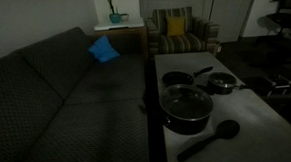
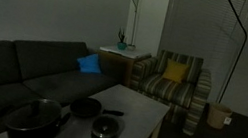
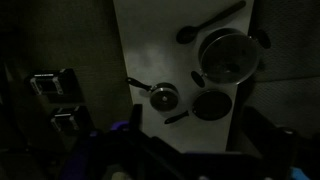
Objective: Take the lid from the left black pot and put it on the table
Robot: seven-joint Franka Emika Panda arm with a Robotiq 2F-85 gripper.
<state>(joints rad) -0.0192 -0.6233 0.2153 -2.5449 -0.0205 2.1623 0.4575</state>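
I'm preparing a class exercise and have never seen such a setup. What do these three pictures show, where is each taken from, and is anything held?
The machine is a robot arm. Its gripper is only a dim shape at the wrist view's lower edge, but it is open. Two pictures come from cameras in the room. The third comes from a camera on the arm's wrist, looking down from high up. On the table are the left black pot with the lid on it, a shallower pan, a small saucepan and a black spoon. Nothing from the table is held.
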